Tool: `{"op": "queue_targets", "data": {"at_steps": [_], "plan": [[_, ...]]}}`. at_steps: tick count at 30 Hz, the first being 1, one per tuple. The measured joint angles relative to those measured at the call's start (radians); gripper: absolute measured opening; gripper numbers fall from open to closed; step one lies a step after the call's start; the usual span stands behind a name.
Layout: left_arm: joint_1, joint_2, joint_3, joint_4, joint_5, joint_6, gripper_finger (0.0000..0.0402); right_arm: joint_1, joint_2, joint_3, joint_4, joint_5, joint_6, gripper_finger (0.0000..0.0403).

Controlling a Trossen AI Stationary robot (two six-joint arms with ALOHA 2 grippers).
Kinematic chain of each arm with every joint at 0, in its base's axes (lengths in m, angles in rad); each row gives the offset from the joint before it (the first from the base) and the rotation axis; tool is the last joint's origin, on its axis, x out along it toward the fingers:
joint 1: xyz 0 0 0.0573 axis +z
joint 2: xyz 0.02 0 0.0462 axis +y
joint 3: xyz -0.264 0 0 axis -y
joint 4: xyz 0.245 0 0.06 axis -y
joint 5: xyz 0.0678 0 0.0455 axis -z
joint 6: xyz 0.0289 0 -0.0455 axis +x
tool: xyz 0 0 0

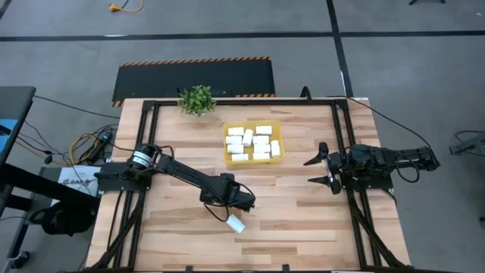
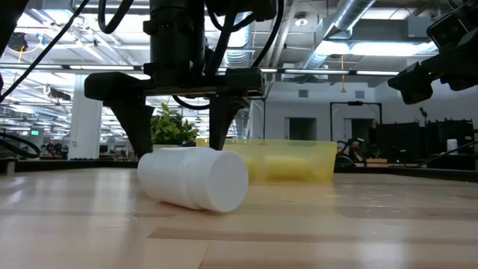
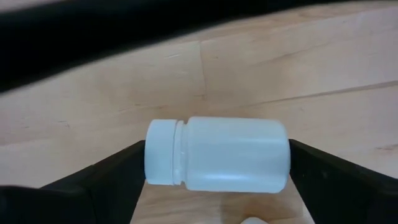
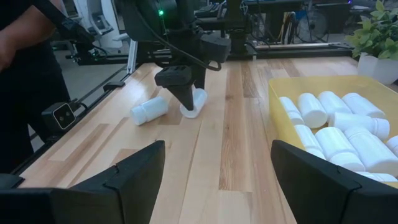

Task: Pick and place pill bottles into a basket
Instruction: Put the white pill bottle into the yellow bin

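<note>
We see a pale wooden plank desk edged by a black metal frame, standing on a grey floor with a black mat striped orange at its rim; the low view shows a large hall with ceiling ducts behind it. A small green potted plant stands at the desk's far edge. Beside it sits the shallow translucent yellow plastic basket, holding about ten small white stubby pill bottles lying jumbled together. Another white pill bottle lies on its side on the desk, well apart from the basket, near the front. The left hand straddles this bottle, fingers wide at either end, not visibly pressing it. The right hand hangs at the desk's right side, fingers parted, holding nothing. In the right wrist view a second loose bottle lies near the first
</note>
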Motion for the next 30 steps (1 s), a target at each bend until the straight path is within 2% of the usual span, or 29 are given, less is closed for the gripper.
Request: {"op": "queue_targets", "data": {"at_steps": [7, 30], "plan": [[0.000, 0.000, 0.000, 0.000, 0.000, 0.001, 0.0330, 0.000, 0.000, 0.000, 0.000, 0.000, 0.000, 0.0286], [0.000, -0.005, 0.000, -0.018, 0.016, 0.003, 0.0334, 0.000, 0.000, 0.000, 0.000, 0.000, 0.000, 0.0286]]}}
